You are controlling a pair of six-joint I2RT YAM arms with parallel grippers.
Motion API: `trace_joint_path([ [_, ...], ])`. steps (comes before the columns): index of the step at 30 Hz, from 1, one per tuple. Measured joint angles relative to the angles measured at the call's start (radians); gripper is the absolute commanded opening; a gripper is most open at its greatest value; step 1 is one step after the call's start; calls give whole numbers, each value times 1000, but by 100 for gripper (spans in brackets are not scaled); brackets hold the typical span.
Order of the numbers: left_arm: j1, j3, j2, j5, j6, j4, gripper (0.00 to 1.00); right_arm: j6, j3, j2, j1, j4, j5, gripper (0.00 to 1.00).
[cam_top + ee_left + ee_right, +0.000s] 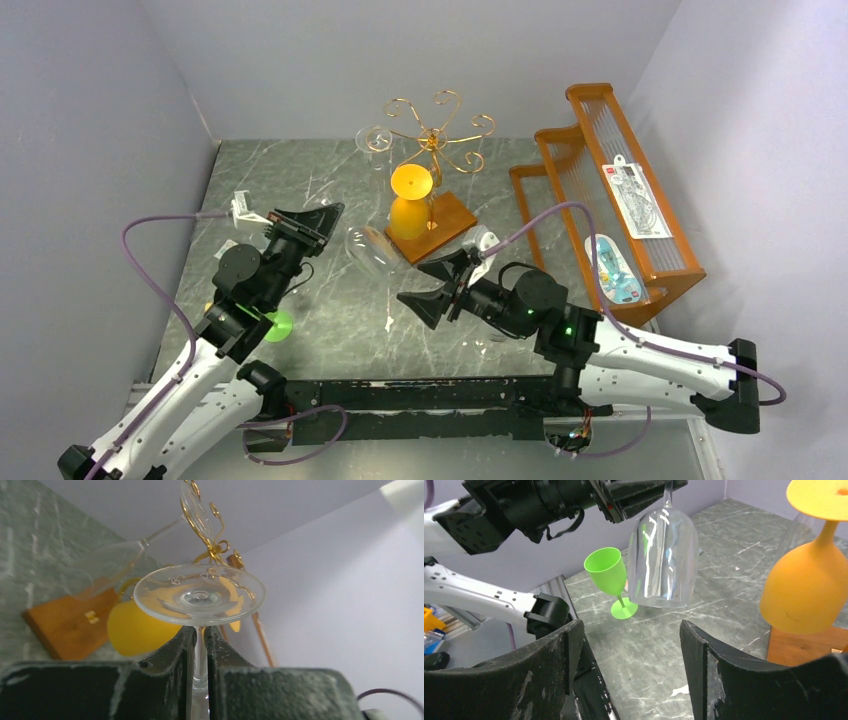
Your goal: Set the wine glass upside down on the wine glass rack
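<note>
My left gripper (322, 214) is shut on the stem of a clear wine glass (368, 254). In the left wrist view the glass foot (200, 596) sits just beyond my fingertips (201, 632). In the right wrist view the bowl (665, 555) hangs below that gripper (634, 495), above the table. The gold wire rack (436, 130) stands on a brown wooden base (452, 222) at the back middle, to the right of the held glass. The rack also shows in the left wrist view (212, 545). My right gripper (426, 287) is open and empty (629, 625), high above the table near the base.
An orange glass (409, 212) hangs upside down on the rack and shows in the right wrist view (809, 590). Another clear glass (112, 562) hangs on the rack's left arm. A green glass (606, 570) stands upright near my left arm. An orange slatted shelf (612, 190) with packets stands at the right.
</note>
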Motion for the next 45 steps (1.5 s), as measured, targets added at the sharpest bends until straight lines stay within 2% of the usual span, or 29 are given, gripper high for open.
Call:
trace_joint_path([
  [4, 0, 6, 2, 31, 195, 9, 5, 49, 59, -18, 0, -91, 10, 81],
  [9, 0, 6, -1, 143, 409, 56, 5, 118, 242, 75, 0, -186, 6, 76],
  [13, 0, 7, -25, 225, 498, 82, 5, 171, 365, 164, 0, -211, 9, 75],
  [17, 0, 19, -44, 291, 536, 82, 5, 208, 438, 247, 0, -235, 11, 72],
  [20, 0, 24, -55, 336, 554, 84, 5, 220, 464, 296, -3, -252, 10, 65],
  [24, 0, 26, -70, 372, 563, 84, 5, 222, 470, 340, -10, -258, 9, 62],
  [30, 0, 40, -84, 431, 563, 92, 5, 211, 470, 345, -64, -242, -31, 60],
  [38, 0, 48, -78, 506, 559, 135, 5, 197, 467, 379, -92, -166, -109, 52],
  [45, 0, 48, -65, 548, 547, 165, 5, 191, 441, 379, -109, -95, -181, 39],
])
